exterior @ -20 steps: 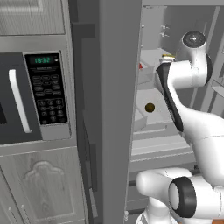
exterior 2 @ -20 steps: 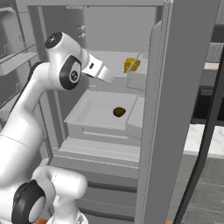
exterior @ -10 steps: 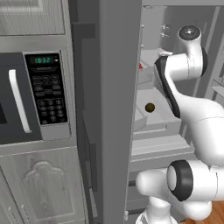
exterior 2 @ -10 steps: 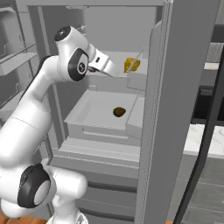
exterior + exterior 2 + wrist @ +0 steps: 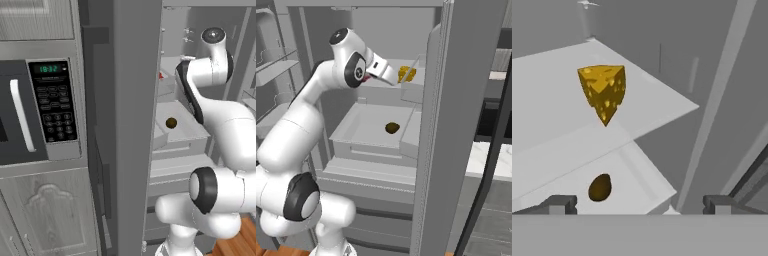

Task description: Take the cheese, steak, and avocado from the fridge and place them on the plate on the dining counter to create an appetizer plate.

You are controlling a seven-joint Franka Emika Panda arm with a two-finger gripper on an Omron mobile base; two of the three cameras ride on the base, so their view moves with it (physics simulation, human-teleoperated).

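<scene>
Your gripper (image 5: 639, 202) was wide open, holding nothing, inside the grey fridge (image 5: 466, 100). The cheese (image 5: 603, 91) sat on a pale shelf (image 5: 657, 95), the avocado (image 5: 600, 187) on the tray (image 5: 363, 127) below. A microwave (image 5: 40, 110) stood beside.

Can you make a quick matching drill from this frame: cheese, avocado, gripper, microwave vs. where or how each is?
Column 1:
1. cheese
2. avocado
3. gripper
4. microwave

Column 2:
A. lower fridge shelf, in a tray-like drawer
B. outside the fridge, green digits lit
C. upper fridge shelf
D. open, holding nothing, aimed at the shelves

Pairs: 1-C, 2-A, 3-D, 4-B
</scene>
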